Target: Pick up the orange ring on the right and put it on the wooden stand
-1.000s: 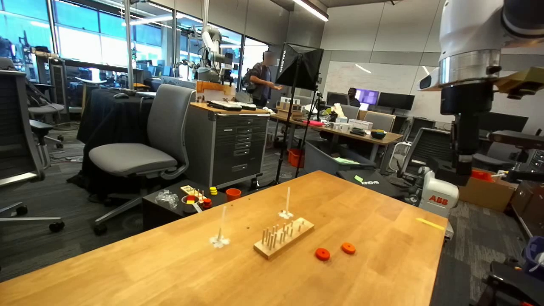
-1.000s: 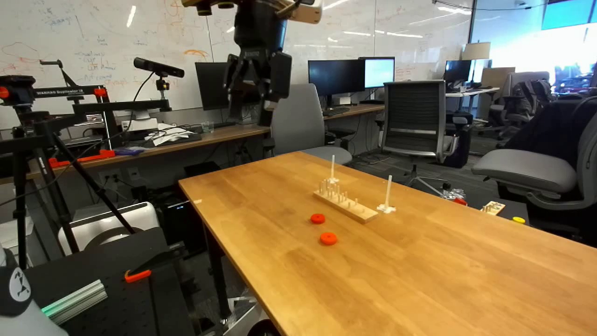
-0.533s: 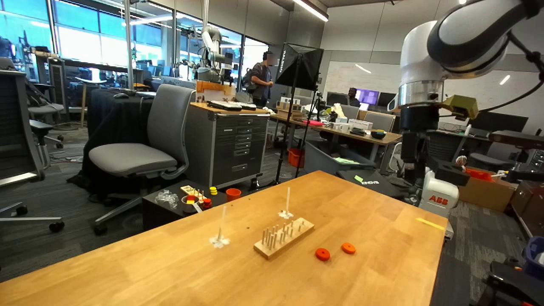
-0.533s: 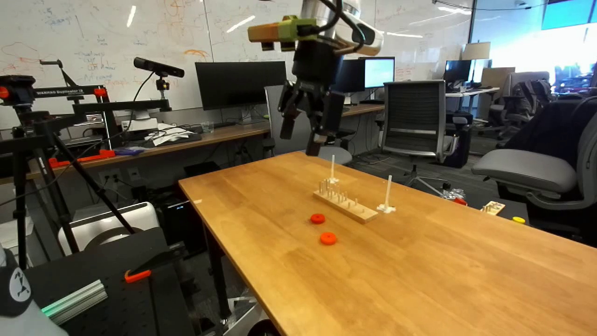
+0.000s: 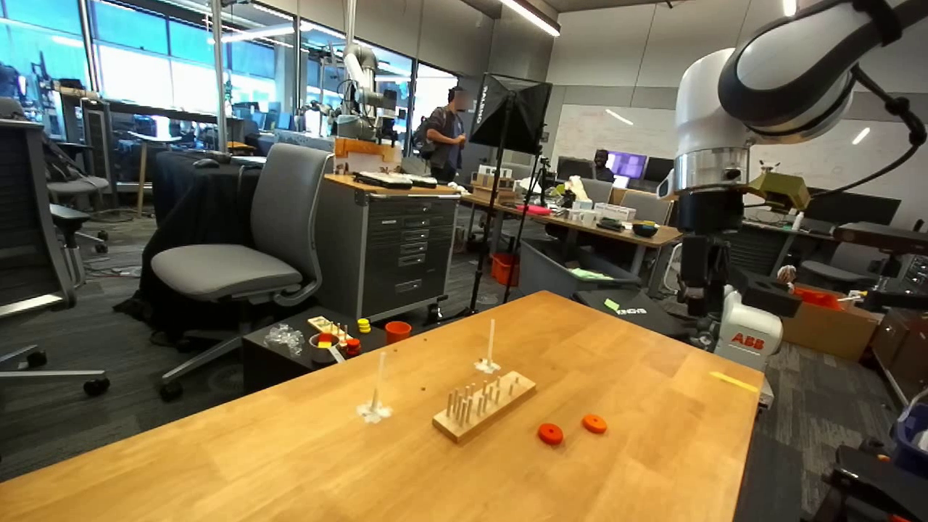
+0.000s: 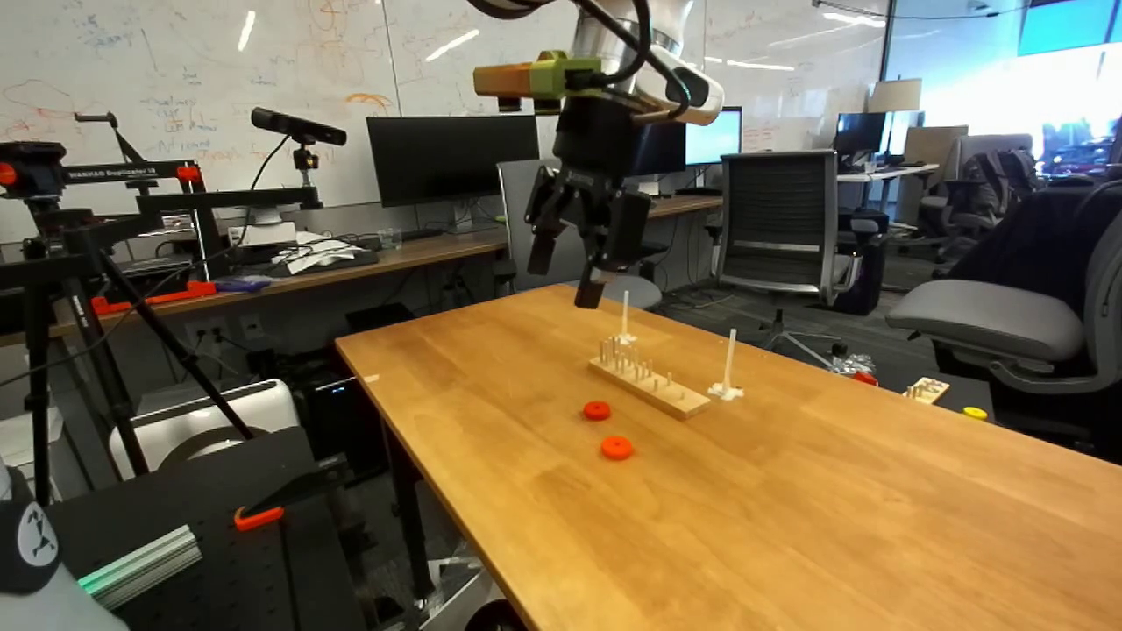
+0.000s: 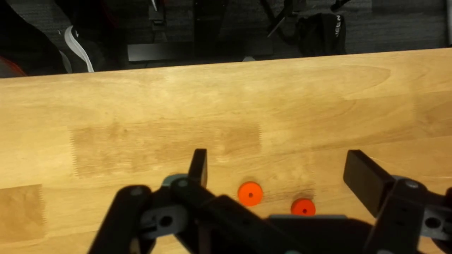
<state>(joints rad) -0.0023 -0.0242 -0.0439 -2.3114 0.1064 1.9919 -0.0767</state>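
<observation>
Approach step was judged in hand: end effector (image 6: 564, 285) poised high above desk (image 6: 789, 526), jaws spread wide, nothing gripped! Ring (image 5: 594, 423), rightmost in both exterior views, was seen flat on desk, near twin (image 5: 550, 433) and stand (image 5: 486, 410). Next, centring, descent, pinch were called for!

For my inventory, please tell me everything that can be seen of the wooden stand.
The wooden stand is a low, pale rectangular block, apparently bare wood, with short upright pegs crowded toward one end and sparser at the other. All look empty. It lies flat on the table, apart from both orange rings; nothing else clearly touches it.
</observation>
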